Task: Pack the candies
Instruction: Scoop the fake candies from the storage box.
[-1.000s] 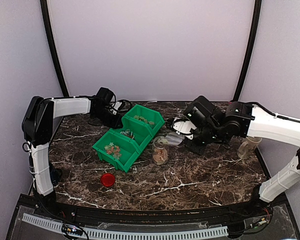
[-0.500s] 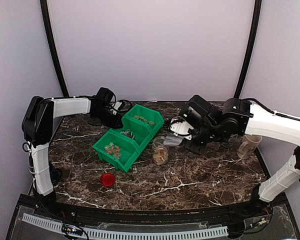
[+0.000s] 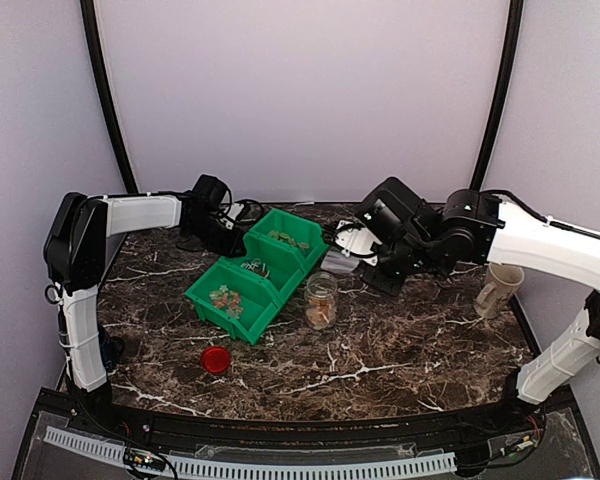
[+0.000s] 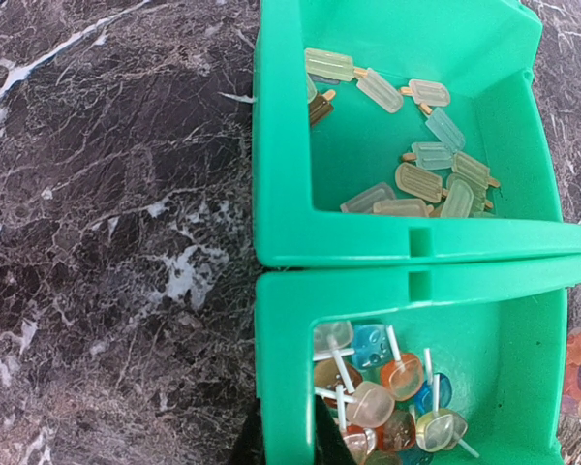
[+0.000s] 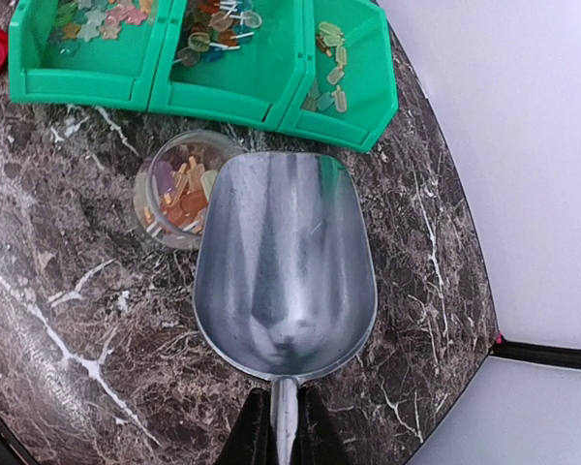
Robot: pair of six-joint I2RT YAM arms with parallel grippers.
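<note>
Scoop (image 5: 286, 252) empty, mouth toward bins (image 5: 223, 105).
Right gripper (image 5: 281, 431) clamps its handle; the long axis runs past jar (image 5: 179, 189) to candies (image 5: 213, 34) in bins just beyond jar. Left gripper (image 3: 232, 238) nearly closed, at bins' side away from jar.

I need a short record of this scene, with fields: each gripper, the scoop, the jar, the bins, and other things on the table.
right gripper: shut on the handle of the metal scoop
metal scoop: empty, held near the jar
jar: upright, open, partly filled with candies
green bins: three compartments side by side, each with candies
left gripper: almost closed at the bins' far-left wall; whether it grips is unclear
red lid: on the table, on the near side of the bins
plastic cup: upright, at the right
</note>
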